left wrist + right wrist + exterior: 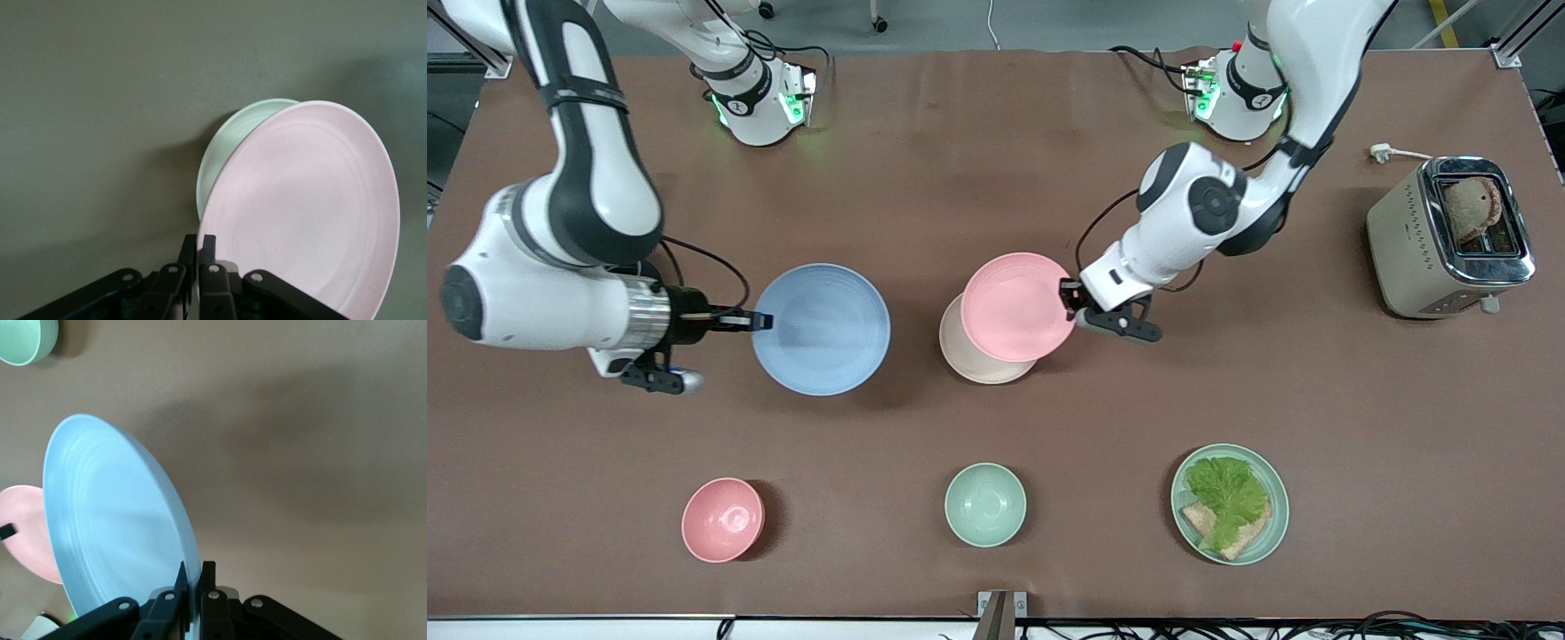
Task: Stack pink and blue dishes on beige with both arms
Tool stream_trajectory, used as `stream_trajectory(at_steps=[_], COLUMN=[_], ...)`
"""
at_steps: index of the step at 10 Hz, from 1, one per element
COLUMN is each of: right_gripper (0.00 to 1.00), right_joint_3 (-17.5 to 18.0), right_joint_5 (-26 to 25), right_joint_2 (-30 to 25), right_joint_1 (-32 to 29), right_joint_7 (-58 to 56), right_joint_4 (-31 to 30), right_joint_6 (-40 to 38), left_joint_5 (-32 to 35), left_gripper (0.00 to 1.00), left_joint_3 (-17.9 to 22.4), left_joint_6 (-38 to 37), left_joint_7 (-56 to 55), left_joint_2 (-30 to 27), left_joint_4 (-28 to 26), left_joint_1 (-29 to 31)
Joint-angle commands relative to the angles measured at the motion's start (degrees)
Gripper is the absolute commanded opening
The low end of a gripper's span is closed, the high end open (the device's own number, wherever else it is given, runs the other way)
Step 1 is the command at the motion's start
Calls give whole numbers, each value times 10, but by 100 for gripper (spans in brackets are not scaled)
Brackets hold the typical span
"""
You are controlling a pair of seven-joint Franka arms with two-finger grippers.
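Observation:
The pale pink plate (1014, 307) hangs tilted over the beige plate (969, 360), covering most of it. My left gripper (1069, 302) is shut on the pink plate's rim on the side toward the left arm's end of the table. In the left wrist view the pink plate (307, 207) fills the space past the left gripper (199, 243), and an edge of the beige plate (227, 140) shows under it. Beside them, toward the right arm's end, the pale blue plate (821, 329) is held off the table, with my right gripper (760, 320) shut on its rim. The right wrist view shows the blue plate (113, 527) tilted in the right gripper (193, 570).
Near the front edge stand a small pink bowl (722, 519), a pale green bowl (984, 504) and a pale green plate (1276, 516) with lettuce on bread. A toaster (1449, 236) with a slice in it stands at the left arm's end of the table.

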Motion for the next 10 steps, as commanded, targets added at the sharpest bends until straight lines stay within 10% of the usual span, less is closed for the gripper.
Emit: stream_trajectory(at_steps=[1, 6, 7, 9, 10], right_gripper=[1, 1, 1, 1, 1], right_joint_3=[33, 109, 114, 120, 133], right_joint_5=[-6, -6, -6, -5, -5], right_joint_2=[-10, -8, -7, -3, 3], right_joint_1=[-6, -5, -5, 1, 2], right_joint_7=[15, 43, 44, 52, 52], right_joint_4=[-36, -101, -102, -102, -102], right_joint_6=[42, 169, 176, 182, 181], left_joint_5=[30, 191, 214, 215, 216], left_gripper=[5, 16, 33, 100, 100], left_joint_3=[2, 5, 5, 6, 3], left_joint_6=[24, 24, 23, 22, 5], left_joint_7=[-12, -135, -152, -155, -153], left_joint_2=[79, 140, 142, 136, 108], left_joint_4=[41, 83, 91, 105, 97], left_joint_1=[-12, -32, -26, -19, 1])
